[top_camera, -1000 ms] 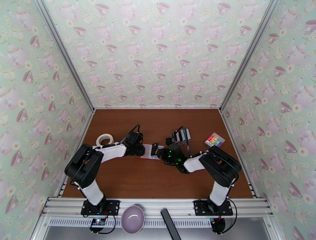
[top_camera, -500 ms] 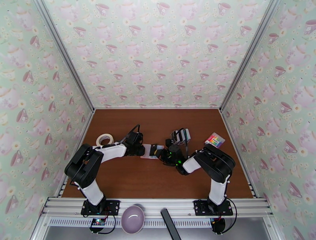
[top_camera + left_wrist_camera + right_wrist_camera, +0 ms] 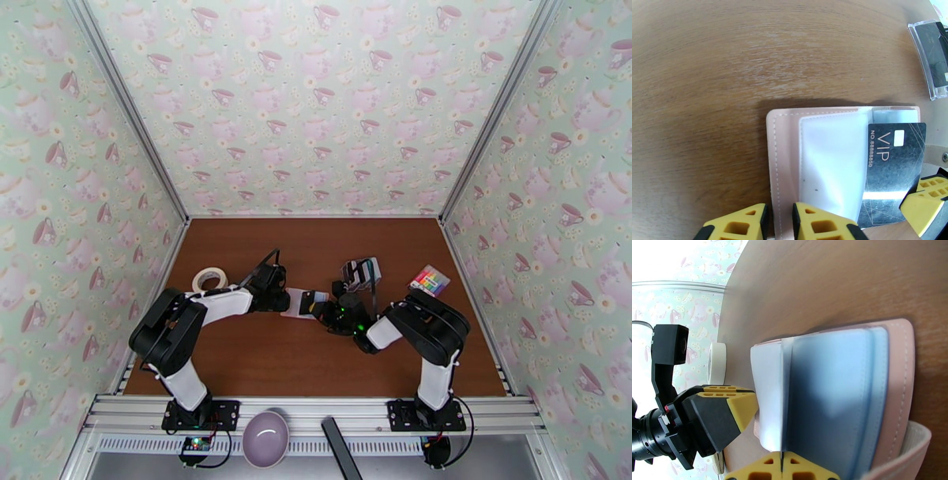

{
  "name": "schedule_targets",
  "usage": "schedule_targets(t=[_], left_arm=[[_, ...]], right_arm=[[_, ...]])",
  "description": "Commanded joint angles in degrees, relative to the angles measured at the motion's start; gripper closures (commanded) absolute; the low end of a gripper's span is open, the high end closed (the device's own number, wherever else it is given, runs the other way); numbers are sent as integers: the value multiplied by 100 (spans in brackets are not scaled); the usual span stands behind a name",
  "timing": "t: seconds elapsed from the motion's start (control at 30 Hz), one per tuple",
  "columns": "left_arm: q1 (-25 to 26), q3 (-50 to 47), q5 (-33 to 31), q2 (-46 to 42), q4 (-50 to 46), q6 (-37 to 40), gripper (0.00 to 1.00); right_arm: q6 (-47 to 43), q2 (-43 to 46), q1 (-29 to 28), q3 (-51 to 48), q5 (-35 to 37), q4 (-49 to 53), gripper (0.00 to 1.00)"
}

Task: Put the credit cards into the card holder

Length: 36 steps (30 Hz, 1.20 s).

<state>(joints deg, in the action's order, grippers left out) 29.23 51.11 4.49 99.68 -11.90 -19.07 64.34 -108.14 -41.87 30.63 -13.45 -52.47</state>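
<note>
Having edged left, right gripper presses credit card into card holder.

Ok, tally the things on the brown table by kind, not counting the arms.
Tape roll: 1
Pink card holder: 1
Black VIP card: 1
Clear case of cards: 1
Multicoloured pack: 1
Total: 5

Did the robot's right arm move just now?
Yes. The right arm swung its elbow to the left. It was just below the colourful pack, which stayed put, and is now further left.
</note>
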Motion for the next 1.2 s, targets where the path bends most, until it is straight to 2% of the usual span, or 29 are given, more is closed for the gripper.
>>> schedule_targets(t=[0.0, 0.3, 0.53, 0.77, 0.93, 1.17], left_arm=[[91, -233, 172, 298, -91, -30, 75], [117, -278, 184, 281, -117, -44, 75], [161, -345, 202, 258, -79, -86, 75], [170, -338, 192, 264, -92, -91, 75], [163, -345, 201, 262, -81, -88, 75], [184, -347, 228, 272, -57, -88, 75]], right_arm=[[84, -130, -47, 44, -71, -27, 95], [60, -134, -66, 209, -32, 540, 88], [-285, 284, -109, 599, 264, 2183, 85], [-805, 614, -138, 1402, 758, 4526, 76], [-1143, 650, -155, 1914, 1040, 5521, 72], [-1523, 231, -274, 2744, 1176, 6534, 71]])
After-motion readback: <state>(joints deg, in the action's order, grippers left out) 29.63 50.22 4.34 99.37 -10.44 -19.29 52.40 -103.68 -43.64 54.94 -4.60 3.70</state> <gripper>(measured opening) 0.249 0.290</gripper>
